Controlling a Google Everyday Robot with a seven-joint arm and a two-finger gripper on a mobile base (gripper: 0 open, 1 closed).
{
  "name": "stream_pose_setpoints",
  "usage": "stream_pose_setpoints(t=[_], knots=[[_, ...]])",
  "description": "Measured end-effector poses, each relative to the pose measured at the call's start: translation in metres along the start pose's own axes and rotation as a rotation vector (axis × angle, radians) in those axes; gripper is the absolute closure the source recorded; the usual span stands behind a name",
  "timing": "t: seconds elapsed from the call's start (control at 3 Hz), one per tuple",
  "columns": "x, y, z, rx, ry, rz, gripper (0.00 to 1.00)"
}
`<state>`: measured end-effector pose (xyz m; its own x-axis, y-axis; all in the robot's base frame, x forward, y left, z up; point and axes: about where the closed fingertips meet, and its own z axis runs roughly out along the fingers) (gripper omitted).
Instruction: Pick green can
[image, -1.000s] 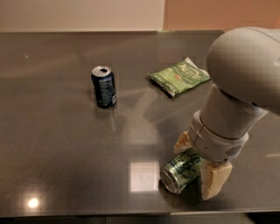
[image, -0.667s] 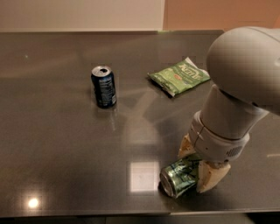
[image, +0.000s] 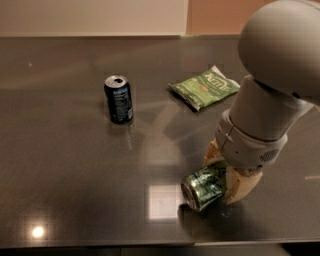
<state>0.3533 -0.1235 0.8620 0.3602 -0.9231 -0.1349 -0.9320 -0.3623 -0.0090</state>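
Gripper (image: 227, 172) is low over the front right part of the table (image: 70, 190), its two fingers closed against opposite sides of the green can (image: 201, 187), which lies on its side, well apart from the blue can (image: 118, 99) and snack bag (image: 205, 87).

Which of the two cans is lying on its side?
The green can, lying between the fingers of the gripper near the front edge of the table. The dark blue can stands upright, farther back on the left.
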Motion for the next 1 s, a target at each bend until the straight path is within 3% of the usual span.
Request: stream_pose_setpoints(t=[0.67, 1.0], knots=[[0.003, -0.032, -0.049, 0.044, -0.039, 0.018, 1.00], [0.002, -0.068, -0.094, 0.141, -0.068, 0.002, 1.00]])
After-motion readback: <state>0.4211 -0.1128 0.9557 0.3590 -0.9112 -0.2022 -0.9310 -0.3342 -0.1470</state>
